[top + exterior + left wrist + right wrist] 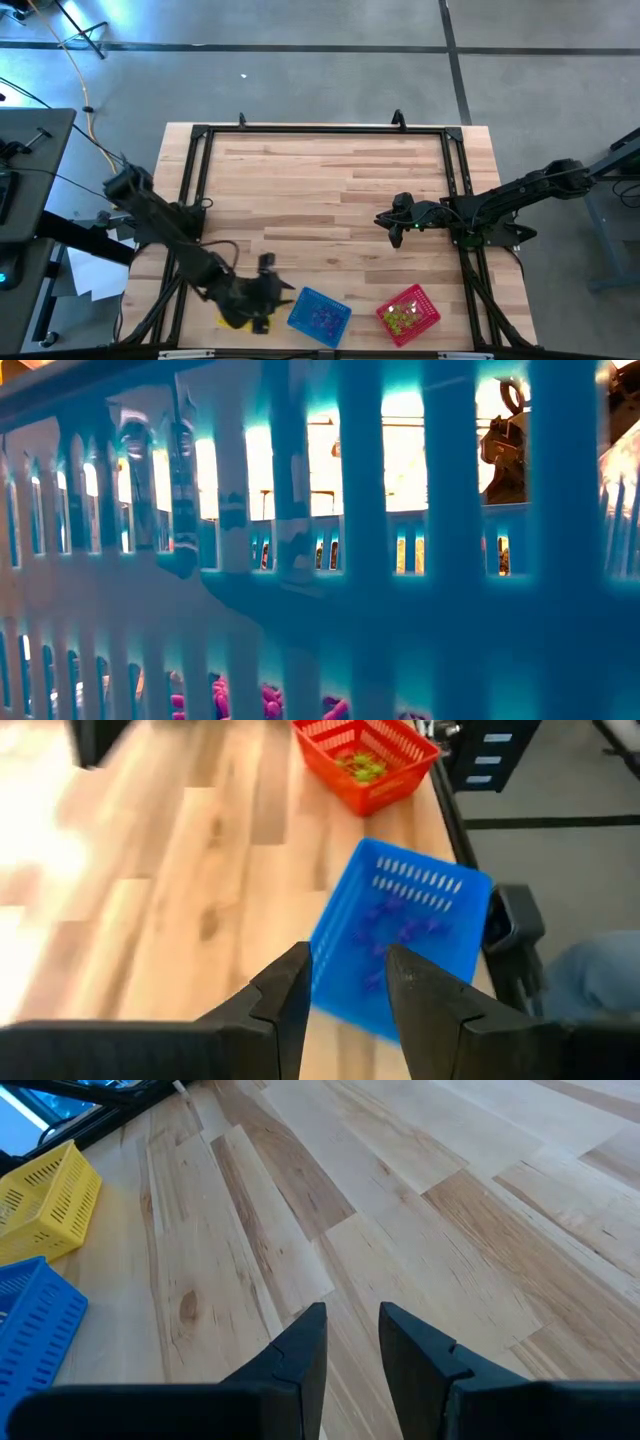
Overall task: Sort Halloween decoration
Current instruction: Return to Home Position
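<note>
Left wrist view: my left gripper (345,960) is slightly open and holds nothing. At 4 o'clock, just beside it, the blue basket (420,885) holds purple decoration (395,925); green decoration (360,765) lies in the red basket (385,790) at 3 o'clock. I think I should lift first, then retract, clear of the rims. My right gripper (392,222), also a little open and empty, waits at 2 o'clock.

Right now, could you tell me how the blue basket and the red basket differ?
The blue basket holds purple trinkets; the red basket holds yellow-green trinkets. The blue basket sits close to the open left claw; the red basket sits farther along the table's edge, toward the right arm's side, apart from the right claw. Both are square mesh baskets on the wooden table.
</note>
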`<state>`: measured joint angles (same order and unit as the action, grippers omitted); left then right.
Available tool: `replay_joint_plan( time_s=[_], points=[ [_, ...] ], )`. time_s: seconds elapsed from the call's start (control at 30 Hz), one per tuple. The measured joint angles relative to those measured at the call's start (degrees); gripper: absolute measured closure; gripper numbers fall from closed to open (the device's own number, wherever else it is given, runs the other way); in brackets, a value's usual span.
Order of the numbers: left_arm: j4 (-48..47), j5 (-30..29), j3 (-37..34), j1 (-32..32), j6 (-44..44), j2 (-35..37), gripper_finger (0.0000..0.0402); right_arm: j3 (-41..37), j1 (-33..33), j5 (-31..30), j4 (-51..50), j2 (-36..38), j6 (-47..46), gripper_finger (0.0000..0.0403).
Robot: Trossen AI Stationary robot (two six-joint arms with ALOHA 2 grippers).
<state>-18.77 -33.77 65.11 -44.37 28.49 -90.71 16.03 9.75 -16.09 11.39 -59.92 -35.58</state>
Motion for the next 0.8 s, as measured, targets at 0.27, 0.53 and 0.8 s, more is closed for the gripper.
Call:
replay_joint_plan(
  time_s=[0.27,0.53,0.8],
  points=[
    [10.1,-3.3,-21.7,-2.4,-2.5,18.3,0.0286,0.0,0.0,0.0,0.0,0.0,0.0,0.0311],
    [35.8,-1.4,-46.5,0.0,-30.5,39.0,0.0286,0.0,0.0,0.0,-0.1,0.0,0.0,0.0311],
    [44.9,-3.0,-56.7,2.4,-21.8,47.8,0.0286,0.0,0.0,0.0,-0.1,0.0,0.0,0.0311]
  ],
)
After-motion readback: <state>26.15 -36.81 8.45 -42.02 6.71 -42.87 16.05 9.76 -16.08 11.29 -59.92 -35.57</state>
